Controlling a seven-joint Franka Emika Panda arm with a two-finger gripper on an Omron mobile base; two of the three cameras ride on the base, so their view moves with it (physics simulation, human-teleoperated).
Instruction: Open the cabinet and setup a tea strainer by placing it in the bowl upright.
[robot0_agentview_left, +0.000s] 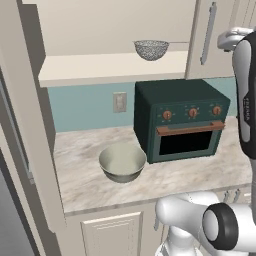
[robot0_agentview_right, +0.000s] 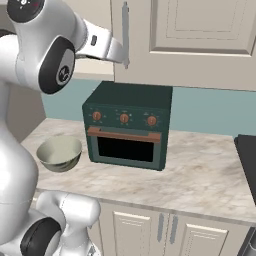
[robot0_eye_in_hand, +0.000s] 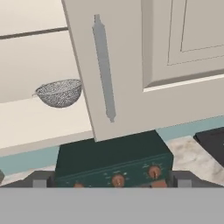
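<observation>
Hand view shows the two dark fingertips of the end effector (robot0_eye_in_hand: 112, 180) low at the frame's bottom, standing wide apart with nothing between them, partly cut off by the edge. Just past them is the top of the dark green toaster oven (robot0_eye_in_hand: 114, 159), its front hidden except for the copper knobs. On the marble desk (robot0_agentview_left: 195, 167) to the oven's left sits the bowl (robot0_agentview_left: 122, 162), with nothing in it. Higher and farther back, the cabinet (robot0_eye_in_hand: 131, 65) stands open, though its door with the long silver handle (robot0_eye_in_hand: 104, 72) facing the camera is shut. On its lower shelf (robot0_agentview_left: 100, 67) rests the tea strainer (robot0_agentview_left: 151, 49), upright; its thin handle runs off behind the door.
</observation>
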